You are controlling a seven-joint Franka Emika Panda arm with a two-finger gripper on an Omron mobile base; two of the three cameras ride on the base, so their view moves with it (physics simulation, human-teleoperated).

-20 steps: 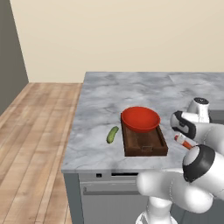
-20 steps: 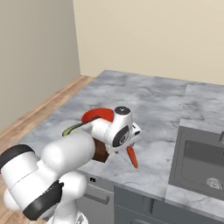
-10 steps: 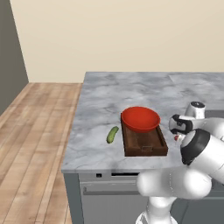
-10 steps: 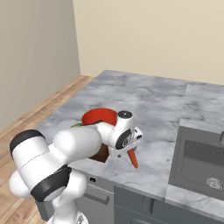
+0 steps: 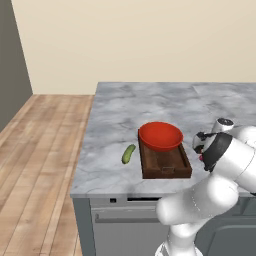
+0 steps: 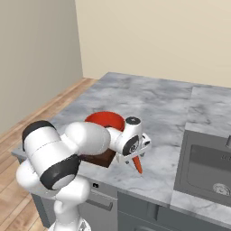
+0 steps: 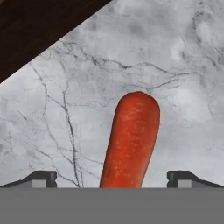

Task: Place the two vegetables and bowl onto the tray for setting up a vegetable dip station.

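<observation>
Though tapered, orange-red carrot (image 7: 131,140) blunt-ended, speckled.

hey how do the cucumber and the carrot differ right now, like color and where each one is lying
The cucumber is green and lies left of the tray; the carrot is orange-red and lies on the tray's other side. The carrot sits between the open pincer tips; the tray is near the cucumber. Both rest on the marble counter, off the tray.
</observation>
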